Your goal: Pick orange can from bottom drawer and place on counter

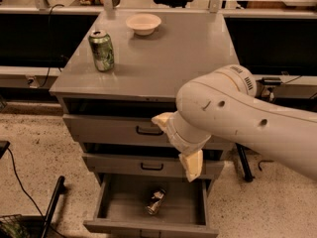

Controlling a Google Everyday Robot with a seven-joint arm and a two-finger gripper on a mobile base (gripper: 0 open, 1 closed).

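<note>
Currently orange can (155, 202) lies, apparently on its side, in the pulled-out bottom drawer (148, 227). Gripper (176, 147) hangs above it, fingers (192, 163) spread, empty. Green can (101, 50) and bowl (143, 23) on counter (168, 58).

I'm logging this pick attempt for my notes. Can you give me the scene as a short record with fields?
orange can: lying in the open bottom drawer, not held
claw: in front of the middle drawer, above the can, not touching it
counter: upright green can near the left edge, white bowl at the back
progress: can not yet picked
</note>
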